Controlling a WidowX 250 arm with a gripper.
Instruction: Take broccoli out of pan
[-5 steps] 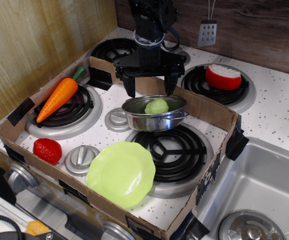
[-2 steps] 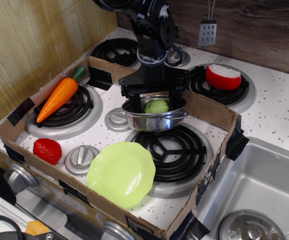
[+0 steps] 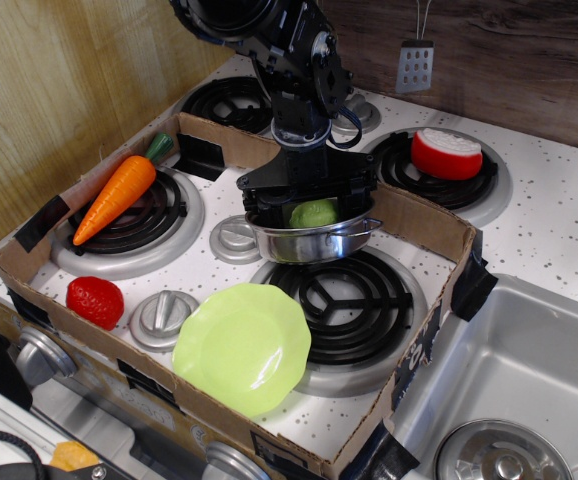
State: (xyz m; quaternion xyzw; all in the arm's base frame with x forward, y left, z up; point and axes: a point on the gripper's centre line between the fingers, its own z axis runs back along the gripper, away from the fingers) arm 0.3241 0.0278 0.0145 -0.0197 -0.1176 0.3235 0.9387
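Observation:
The shiny steel pan (image 3: 309, 243) stands on the stove top inside the cardboard tray, just behind the front right burner. The pale green broccoli (image 3: 314, 213) lies inside it. My gripper (image 3: 312, 210) has come down into the pan with its black fingers open on either side of the broccoli. The fingertips are low inside the pan and partly hidden by its rim. I cannot tell whether they touch the broccoli.
A lime-green plate (image 3: 242, 346) lies in front of the pan. An orange carrot (image 3: 117, 195) rests on the left burner, a red strawberry (image 3: 95, 301) at front left. A red-and-white toy (image 3: 447, 153) sits on the back right burner. A cardboard wall (image 3: 419, 220) rings the stove; sink (image 3: 529, 380) at right.
My gripper has moved down from above the pan into it, so its fingers now straddle the broccoli. The pan and broccoli have not moved.

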